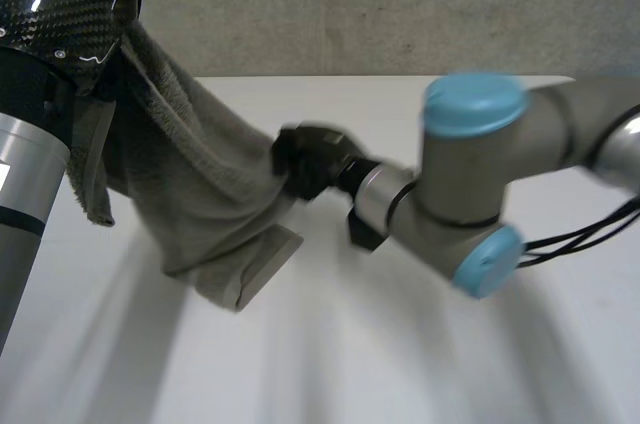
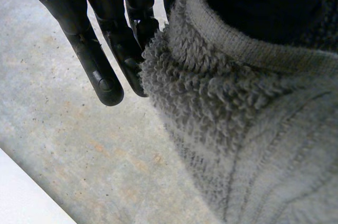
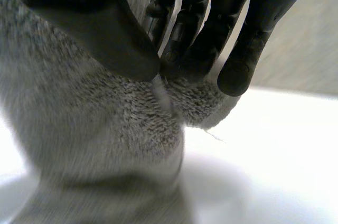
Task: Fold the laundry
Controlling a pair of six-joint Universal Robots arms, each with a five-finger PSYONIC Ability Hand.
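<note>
A grey terry towel (image 1: pixel 200 194) hangs from my raised left arm (image 1: pixel 40 144) at the near left, its lower end just above the white table (image 1: pixel 400 354). In the left wrist view the towel (image 2: pixel 237 118) has its hemmed top edge clamped between my left hand's (image 2: pixel 105 39) straight fingers and thumb. My right hand (image 1: pixel 310 159) reaches in from the right to the towel's hanging side edge, about halfway down. In the right wrist view its thumb (image 3: pixel 105 28) and fingers (image 3: pixel 195 39) pinch that edge of the towel (image 3: pixel 105 139).
A grey concrete wall (image 1: pixel 400 4) runs behind the table's far edge. My right arm (image 1: pixel 480 194) lies across the middle of the table. Bare tabletop (image 3: pixel 274 145) spreads beyond the towel.
</note>
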